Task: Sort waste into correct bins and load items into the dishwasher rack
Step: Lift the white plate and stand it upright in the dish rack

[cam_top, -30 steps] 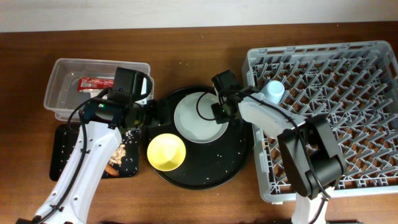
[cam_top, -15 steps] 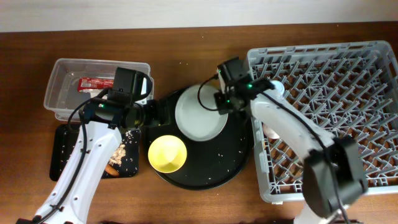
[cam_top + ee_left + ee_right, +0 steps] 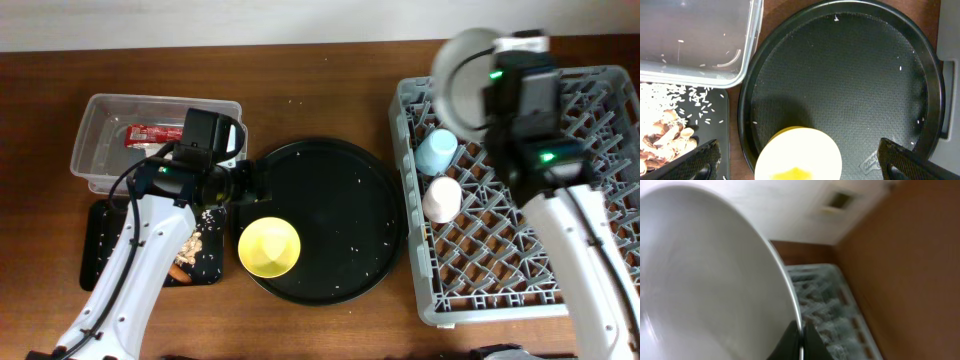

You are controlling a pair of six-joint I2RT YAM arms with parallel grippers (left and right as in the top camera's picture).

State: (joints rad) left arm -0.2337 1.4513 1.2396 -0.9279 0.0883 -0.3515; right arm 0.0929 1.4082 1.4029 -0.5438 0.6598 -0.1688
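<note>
Pinching the rim of the plate, the right claw holds it tilted above the far left corner of the rack, while the left claw hangs wide open over the bowl left of that rack.

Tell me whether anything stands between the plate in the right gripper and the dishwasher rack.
Partly. The plate, clamped by the right gripper, hangs over the dishwasher rack's far left corner; the light-blue cup and pink cup stand in the rack just nearer. The visible lattice to their right holds nothing.
</note>
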